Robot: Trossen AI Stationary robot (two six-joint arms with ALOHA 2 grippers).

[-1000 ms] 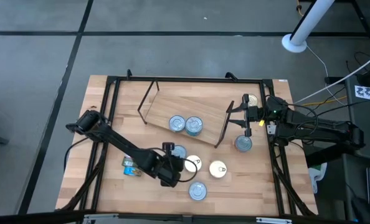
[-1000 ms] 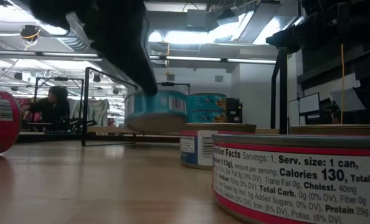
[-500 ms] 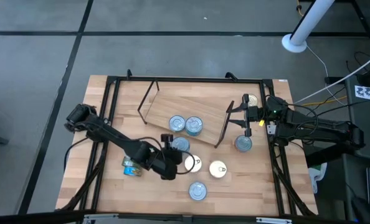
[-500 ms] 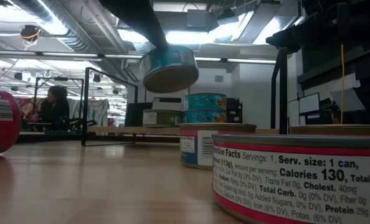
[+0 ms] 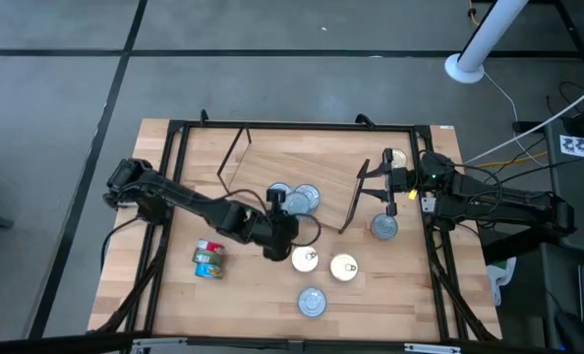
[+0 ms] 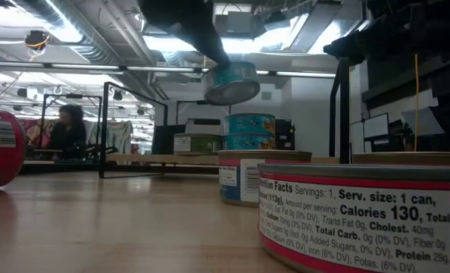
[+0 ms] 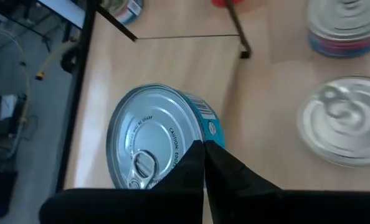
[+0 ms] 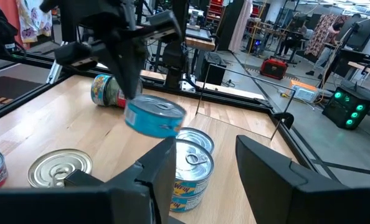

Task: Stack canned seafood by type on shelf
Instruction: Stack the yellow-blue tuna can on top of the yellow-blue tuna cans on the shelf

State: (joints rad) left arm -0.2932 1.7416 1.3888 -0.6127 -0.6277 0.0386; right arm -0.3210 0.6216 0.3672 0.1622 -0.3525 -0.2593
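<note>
Carrying a teal tin clear of the table, the left gripper pinches it by the rim, jaws pressed tight at the lid's edge. In the low view it hangs tilted, upper centre, above and just beside the 2 teal tins stacked on the shelf. To seat it well, I judge it should be levelled first, centred over that stack, then lowered straight down. The right gripper waits, half spread and empty, at right of centre in the high view, near a tin.
</note>
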